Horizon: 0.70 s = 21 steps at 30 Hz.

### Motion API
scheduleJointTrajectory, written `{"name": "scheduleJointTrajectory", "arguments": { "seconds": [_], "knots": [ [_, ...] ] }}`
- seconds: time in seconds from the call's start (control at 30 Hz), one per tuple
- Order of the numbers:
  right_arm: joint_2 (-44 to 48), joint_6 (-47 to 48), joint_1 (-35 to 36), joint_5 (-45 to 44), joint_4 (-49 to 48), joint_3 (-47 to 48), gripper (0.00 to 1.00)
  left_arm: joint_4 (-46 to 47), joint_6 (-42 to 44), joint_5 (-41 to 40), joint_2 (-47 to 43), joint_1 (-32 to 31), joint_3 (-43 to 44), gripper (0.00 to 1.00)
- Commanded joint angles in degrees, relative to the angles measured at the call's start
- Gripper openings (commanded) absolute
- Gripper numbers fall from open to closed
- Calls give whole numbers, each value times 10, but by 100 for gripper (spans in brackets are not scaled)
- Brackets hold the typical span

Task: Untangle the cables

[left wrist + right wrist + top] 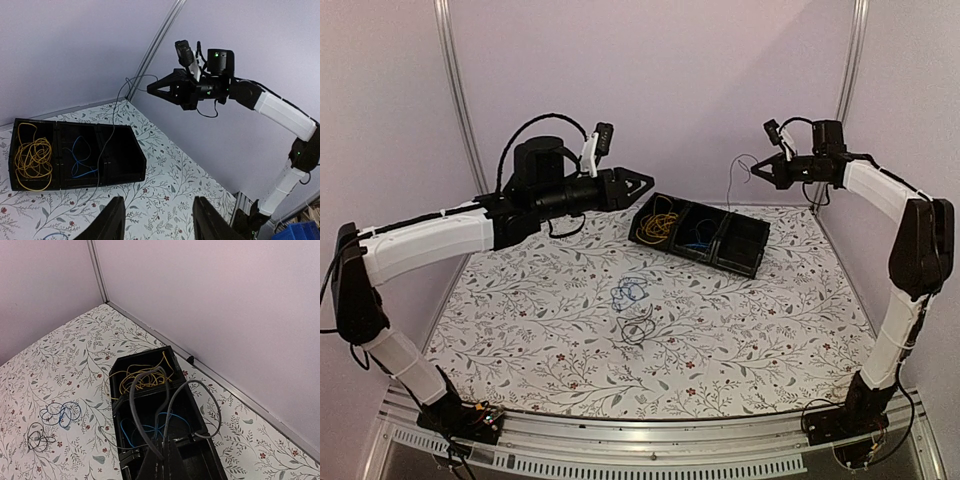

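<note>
two robot arms reach in from the near edge over a table [520,330] covered in a floral pattern, both raised above it; the left gripper [648,184] hovers just left of a black tray [752,262], its fingers [114,222] spread apart with nothing between them; the right gripper [756,170] hangs high above the tray's right end, its jaws pressed together and pinching a thin dark cable [131,407] that loops out from the tips and droops toward the tray; where that cable's lower end lies cannot be told; the tray sits at the far side of the table, right of centre, turned at a slant, and is split into three compartments; a yellow cable [658,225] lies coiled loosely in the compartment nearest the left arm; a blue cable [697,240] lies in the middle compartment; out on the table, near its centre and well apart from the tray, a second blue cable [630,293] lies in a small loose loop; just beside it on the near side lies a black cable [637,328], also looped.
</note>
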<state>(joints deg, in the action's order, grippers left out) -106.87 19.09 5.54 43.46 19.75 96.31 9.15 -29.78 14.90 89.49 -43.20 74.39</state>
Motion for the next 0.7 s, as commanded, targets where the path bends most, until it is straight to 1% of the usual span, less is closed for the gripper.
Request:
{"name": "scheduleJointTrajectory", "arguments": {
  "seconds": [0.0,0.2,0.3,0.5,0.53,0.67],
  "knots": [
    [21,13,-30,-20,17,35,0,15,-3,15,4,-3,-16,49],
    [9,7,-51,-24,17,53,0,19,-13,11,-1,1,-35,49],
    [3,-2,-51,-19,17,66,0,19,-15,10,-3,2,-37,49],
    [3,-16,-51,-19,12,101,0,19,-18,11,-1,3,-38,49],
    [3,-18,-67,-16,12,109,0,20,-18,12,0,3,-38,49],
    [6,-34,-73,-11,8,141,0,22,-21,14,5,4,-38,49]
  ]
}}
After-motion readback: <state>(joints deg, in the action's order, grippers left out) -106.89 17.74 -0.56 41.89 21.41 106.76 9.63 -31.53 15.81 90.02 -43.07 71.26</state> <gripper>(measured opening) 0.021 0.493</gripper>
